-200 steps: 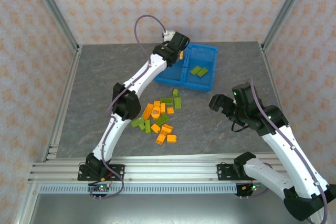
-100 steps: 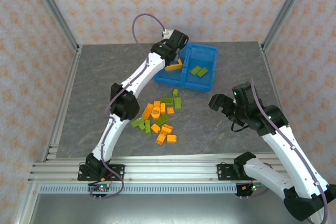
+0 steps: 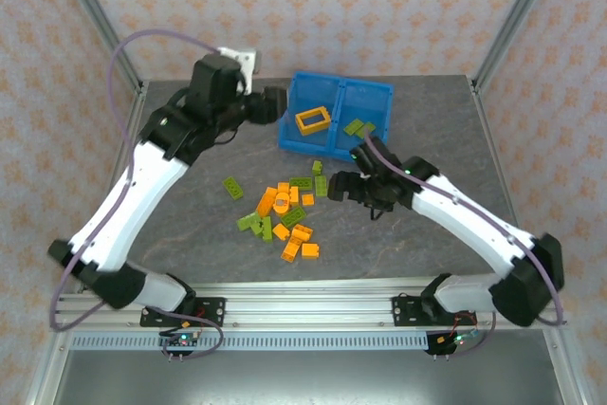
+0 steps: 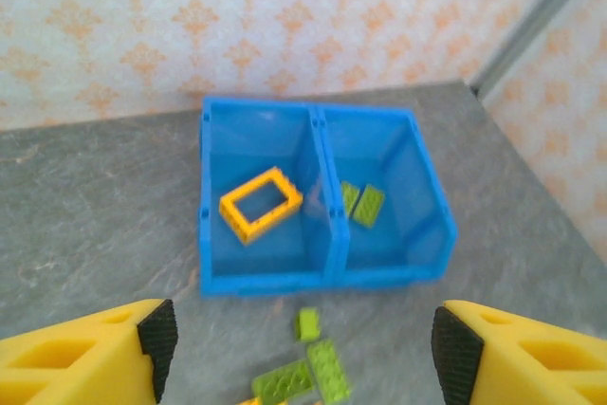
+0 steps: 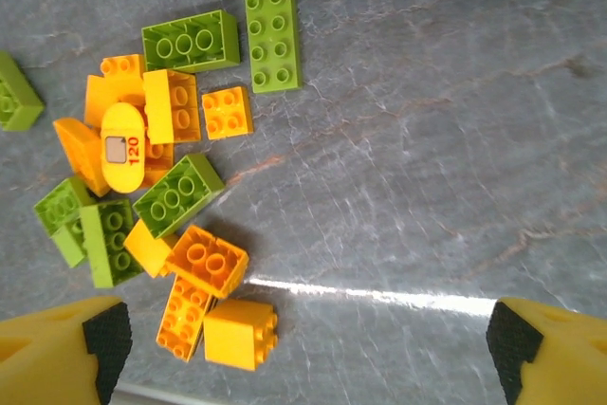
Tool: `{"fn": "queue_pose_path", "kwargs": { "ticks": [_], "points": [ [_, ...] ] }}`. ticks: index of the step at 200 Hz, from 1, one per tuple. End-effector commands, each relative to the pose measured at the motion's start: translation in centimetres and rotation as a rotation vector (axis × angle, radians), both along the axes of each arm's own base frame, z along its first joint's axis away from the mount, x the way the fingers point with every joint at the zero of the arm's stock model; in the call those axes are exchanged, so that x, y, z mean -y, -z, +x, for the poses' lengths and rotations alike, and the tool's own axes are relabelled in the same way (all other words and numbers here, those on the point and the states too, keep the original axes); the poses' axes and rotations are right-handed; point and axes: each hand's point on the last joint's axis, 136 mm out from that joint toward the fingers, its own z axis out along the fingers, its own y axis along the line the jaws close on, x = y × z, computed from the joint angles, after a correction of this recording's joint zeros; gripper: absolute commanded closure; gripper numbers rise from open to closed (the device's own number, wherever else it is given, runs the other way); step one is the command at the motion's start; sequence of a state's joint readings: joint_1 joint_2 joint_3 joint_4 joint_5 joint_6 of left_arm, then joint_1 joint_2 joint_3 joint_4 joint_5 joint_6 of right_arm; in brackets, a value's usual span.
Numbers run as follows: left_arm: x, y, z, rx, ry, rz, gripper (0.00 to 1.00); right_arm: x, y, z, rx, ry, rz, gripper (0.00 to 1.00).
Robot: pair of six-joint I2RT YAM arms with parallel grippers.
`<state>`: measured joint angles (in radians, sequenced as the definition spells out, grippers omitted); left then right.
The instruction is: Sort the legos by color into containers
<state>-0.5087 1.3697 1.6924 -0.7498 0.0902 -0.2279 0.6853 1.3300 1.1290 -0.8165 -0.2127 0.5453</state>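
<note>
— Both arms are sitting somewhere new. The left pincer (image 3: 275,104) is hanging just left of the bin (image 3: 303,144) instead of over it, and the right pincer (image 3: 343,185) is reaching in beside the pile (image 3: 285,220) after idling well off to the right.

— Are they gripping anything?

— No. The left one is gaping wide with nothing between its fingers (image 4: 156,343). The right one is gaping just as wide, empty, over the desk (image 3: 427,120).

— And the frame (image 3: 314,119)?

— It's lying flat in the left compartment (image 4: 218,234), no longer dangling from the left pincer. Two green bricks (image 3: 358,127) are resting in the right compartment (image 4: 417,225), as before.

— Anything else changing?

— One stray green brick (image 3: 232,187) is lying alone left of the pile, where the left arm hid the desk earlier.
</note>
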Motion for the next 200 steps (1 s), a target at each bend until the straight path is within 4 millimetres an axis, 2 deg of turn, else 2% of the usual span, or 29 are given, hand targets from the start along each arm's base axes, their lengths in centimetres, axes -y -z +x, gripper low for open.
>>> {"fn": "queue_pose_path", "kwargs": {
  "ticks": [1,27,52,65,78,99,129,154,180,200],
  "points": [
    [-0.5,5.8,-3.6,-0.085,0.152,0.147,0.19,-2.3,-0.2,3.3,0.084,-0.037,-0.046,0.06],
    [-2.4,8.7,-8.2,-0.071,0.217,0.184,0.14,-3.7,3.1,6.0,0.066,-0.015,-0.107,0.13],
    [-4.3,10.7,-10.6,-0.023,0.219,0.23,0.05,-4.9,6.1,7.8,0.04,-0.01,-0.144,0.27],
    [-5.8,12.0,-10.6,0.012,0.169,0.28,0.0,-5.1,7.4,8.7,0.036,-0.003,-0.18,0.33],
    [-6.8,13.3,-10.4,0.038,0.124,0.315,0.0,-4.8,8.4,9.5,0.043,0.019,-0.222,0.35],
    [-7.0,14.7,-10.3,0.055,0.112,0.311,0.0,-4.5,9.6,10.4,0.053,0.044,-0.267,0.41],
    [-6.9,14.9,-9.9,0.045,0.123,0.33,0.0,-5.0,11.3,10.5,0.02,0.041,-0.263,0.43],
    [-7.0,15.2,-9.6,0.028,0.122,0.321,0.0,-6.5,12.8,10.1,-0.039,-0.003,-0.228,0.4],
    [-7.1,15.3,-9.6,0.023,0.119,0.31,0.0,-6.3,14.2,9.9,-0.062,0.006,-0.244,0.4],
    [-7.2,15.3,-9.6,0.024,0.115,0.305,0.0,-5.9,15.3,9.5,-0.09,0.008,-0.271,0.44]
  ]
}}
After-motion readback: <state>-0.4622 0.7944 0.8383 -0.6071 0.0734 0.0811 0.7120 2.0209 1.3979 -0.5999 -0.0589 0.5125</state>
